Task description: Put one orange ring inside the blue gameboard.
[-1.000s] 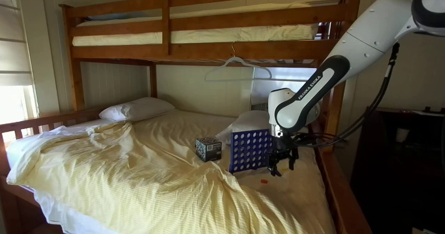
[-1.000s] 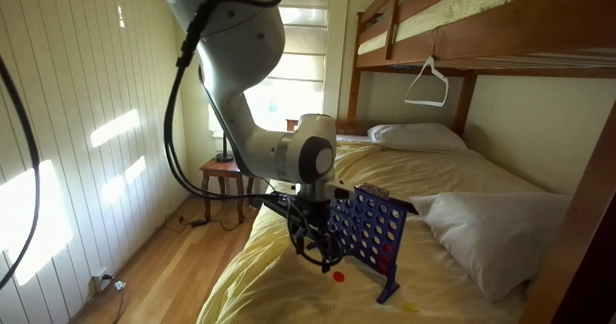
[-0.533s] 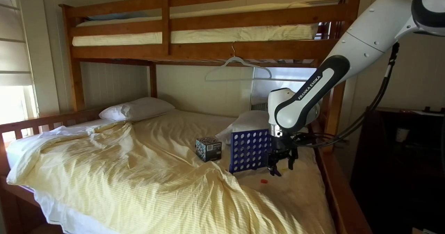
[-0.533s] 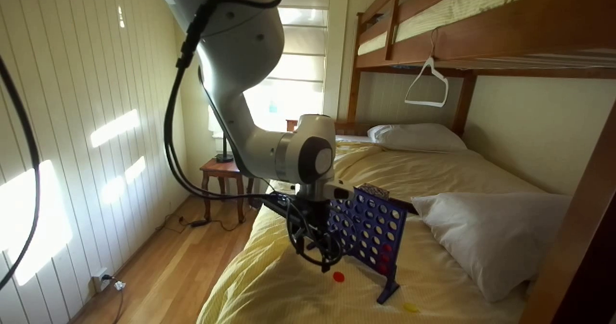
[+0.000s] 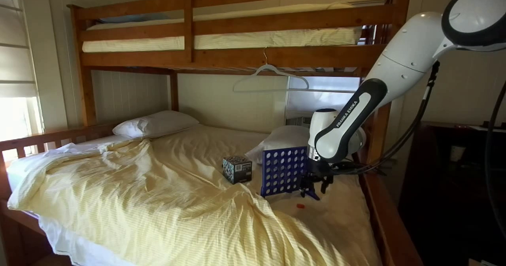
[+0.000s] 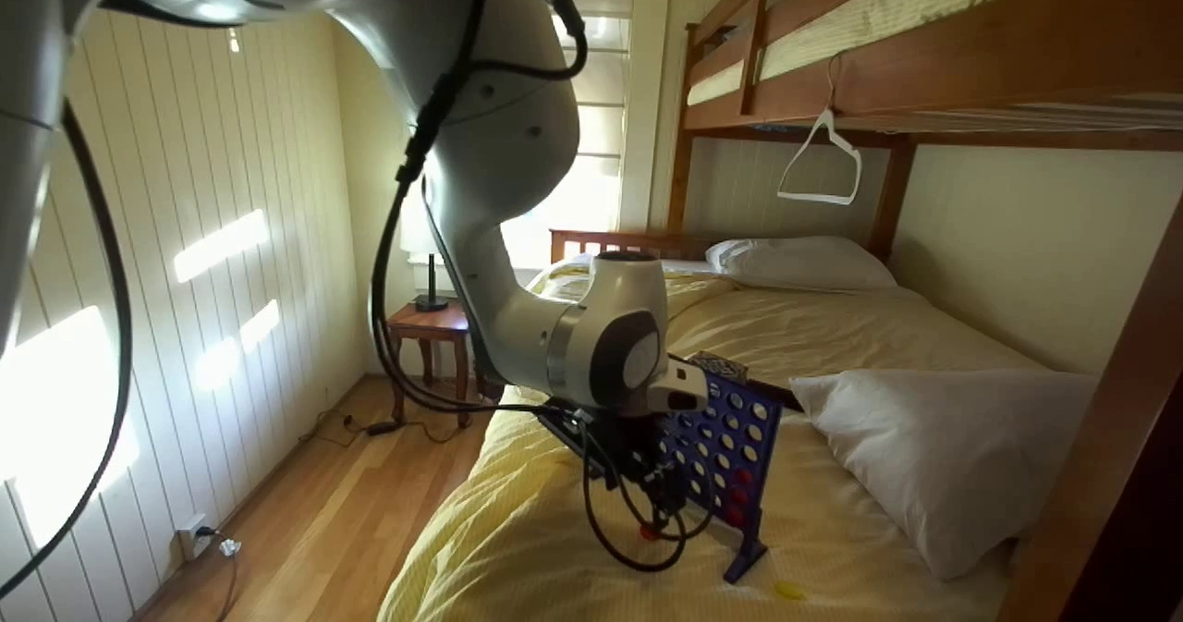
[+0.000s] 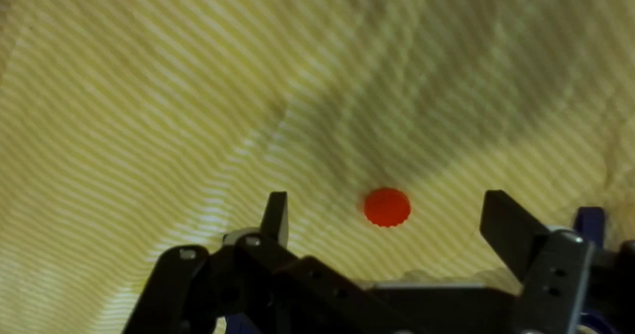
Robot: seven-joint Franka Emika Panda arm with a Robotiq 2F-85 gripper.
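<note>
I had the fingers (image 7: 508,230) spread above the bed (image 5: 332,226). The red disc (image 5: 300,206) lay there, nearer than the blue gameboard (image 5: 285,173).

The orange piece (image 5: 300,206) lies near the blue gameboard (image 5: 285,172).

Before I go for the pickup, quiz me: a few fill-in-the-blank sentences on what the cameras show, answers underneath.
1. In the wrist view, the orange-red disc is framed ____ the fingers of the gripper.
2. The jaws stand ____, gripping nothing.
3. The upright gameboard is coloured ____.
4. A clothes ____ hangs from the upper bunk.

Missing words: between; open; blue; hanger.
</note>
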